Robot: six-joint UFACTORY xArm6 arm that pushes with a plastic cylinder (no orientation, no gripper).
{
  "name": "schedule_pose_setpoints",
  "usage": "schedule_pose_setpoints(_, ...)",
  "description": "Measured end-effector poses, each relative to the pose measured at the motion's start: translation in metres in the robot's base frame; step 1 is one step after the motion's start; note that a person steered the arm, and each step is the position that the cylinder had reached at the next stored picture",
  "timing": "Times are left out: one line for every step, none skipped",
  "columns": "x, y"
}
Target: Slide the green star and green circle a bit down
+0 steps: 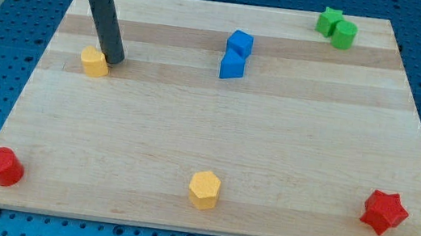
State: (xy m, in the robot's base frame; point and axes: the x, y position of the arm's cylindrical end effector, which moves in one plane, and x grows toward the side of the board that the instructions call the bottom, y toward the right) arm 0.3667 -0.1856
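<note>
Camera view, single frame. Green star [329, 21] is recorded at the board's top right corner, with the green circle [344, 34] touching it on its lower right side. Both are seen resting flat on the wooden board [272, 142], close to its top edge.

No jaws are fitted: the arm ends in a plain dark rod. My tip [115, 60] is noted at the view's upper left, well apart from the green pair, just beside the right side of a small yellow block [95, 62]; whether it touches cannot be told.

No containers are seen; all blocks lie loose on the board. Two blue blocks [236, 54] are found touching, one above the other, between tip and green pair. Along the bottom edge are logged a red cylinder [3, 166], a yellow hexagonal block [204, 189] and a red star [384, 212].
</note>
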Motion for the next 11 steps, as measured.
schedule_pose_setpoints(0.0,0.024)
schedule_pose_setpoints(0.0,0.06)
schedule_pose_setpoints(0.0,0.06)
schedule_pose_setpoints(-0.04,0.065)
schedule_pose_setpoints(-0.089,0.103)
schedule_pose_setpoints(-0.125,0.174)
schedule_pose_setpoints(-0.166,0.257)
schedule_pose_setpoints(-0.175,0.289)
schedule_pose_setpoints(-0.175,0.298)
schedule_pose_setpoints(-0.175,0.334)
schedule_pose_setpoints(-0.175,0.343)
